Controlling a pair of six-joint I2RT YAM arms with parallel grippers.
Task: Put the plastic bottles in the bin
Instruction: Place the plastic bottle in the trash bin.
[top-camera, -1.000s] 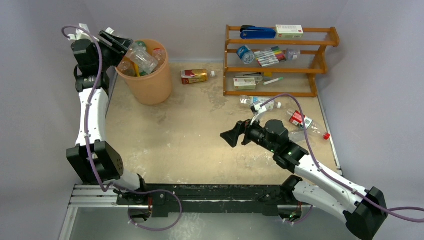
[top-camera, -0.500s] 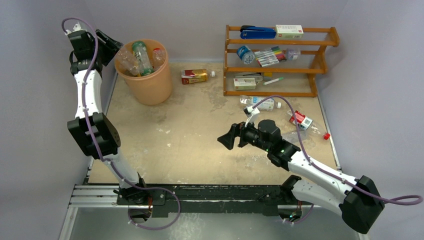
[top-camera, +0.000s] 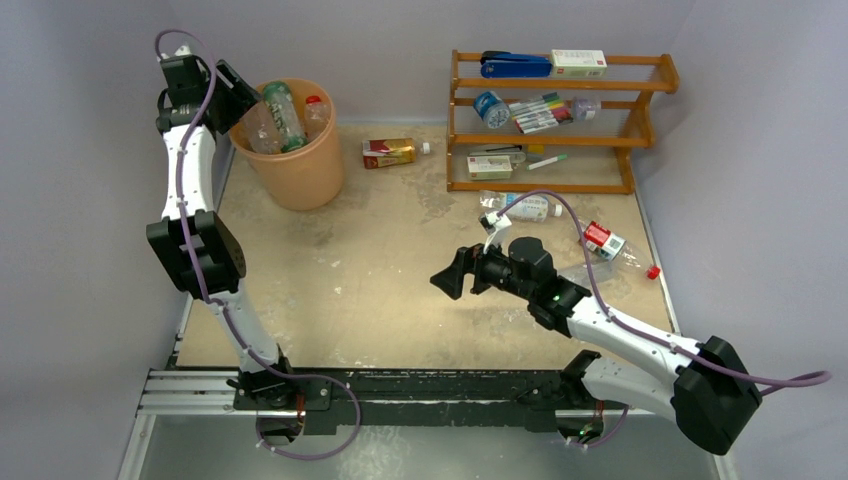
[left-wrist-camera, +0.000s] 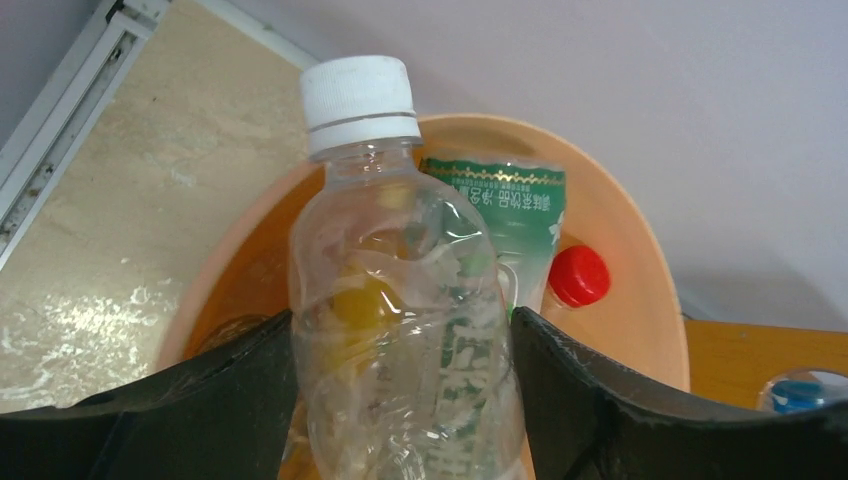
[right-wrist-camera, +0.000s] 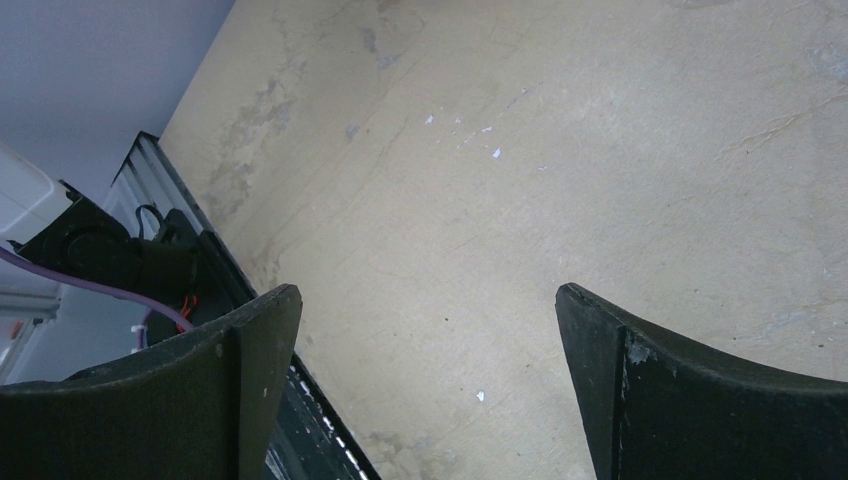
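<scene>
My left gripper (top-camera: 243, 103) is at the bin's left rim, letting go of a clear crumpled bottle with a white cap (left-wrist-camera: 400, 290). The bottle is over the mouth of the peach-orange bin (top-camera: 300, 170). Inside the bin are a green-labelled bottle (left-wrist-camera: 510, 215) and a red-capped one (left-wrist-camera: 578, 275). My right gripper (top-camera: 448, 279) is open and empty over bare table (right-wrist-camera: 428, 300). On the table lie a boxy red-and-gold bottle (top-camera: 388, 152), a clear blue-labelled bottle (top-camera: 525, 207) and a red-labelled bottle with a red cap (top-camera: 612, 246).
The wooden shelf rack (top-camera: 560, 120) with markers, boxes and a stapler stands at the back right, just behind the blue-labelled bottle. The metal rail (top-camera: 400, 390) runs along the near edge. Grey walls close in on the left, back and right.
</scene>
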